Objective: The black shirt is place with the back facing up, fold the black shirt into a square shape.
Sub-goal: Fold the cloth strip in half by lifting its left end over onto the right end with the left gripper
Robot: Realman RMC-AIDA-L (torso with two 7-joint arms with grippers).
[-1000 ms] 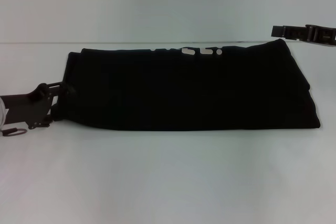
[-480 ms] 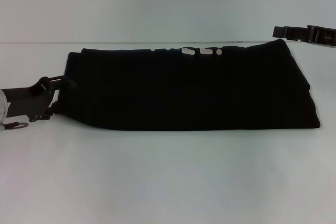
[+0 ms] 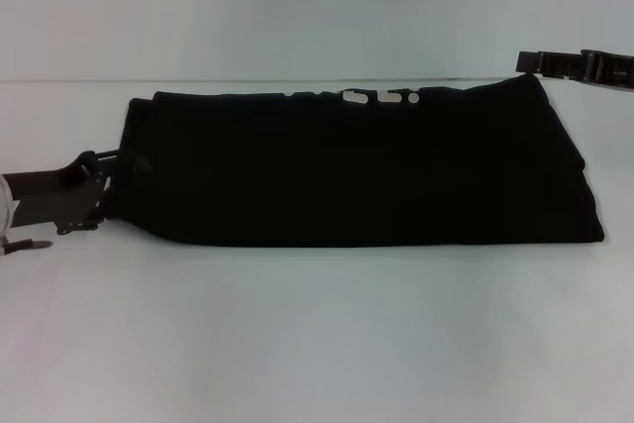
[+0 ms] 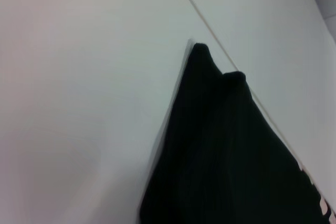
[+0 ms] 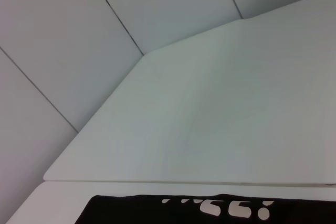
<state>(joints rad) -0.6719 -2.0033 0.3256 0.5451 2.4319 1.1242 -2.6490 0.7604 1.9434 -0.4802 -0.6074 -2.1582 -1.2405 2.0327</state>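
One black shirt (image 3: pixel 362 167) lies folded, long axis left-to-right — jaws' state unclear.

Left gripper (image 3: pixel 111 167): black, built of flat angular plates and thin linkage bars, pale dots like screw heads along the lower plate. Behind it, a dark, flat-sided wrist block; a pale rounded part showed at the frame edge. A small dark loop, maybe a cable or ring, hung beneath. Right gripper (image 3: pixel 530 59): black, long, slim, segmented like jointed links, with lighter gaps between blocks. No markings were legible on either.
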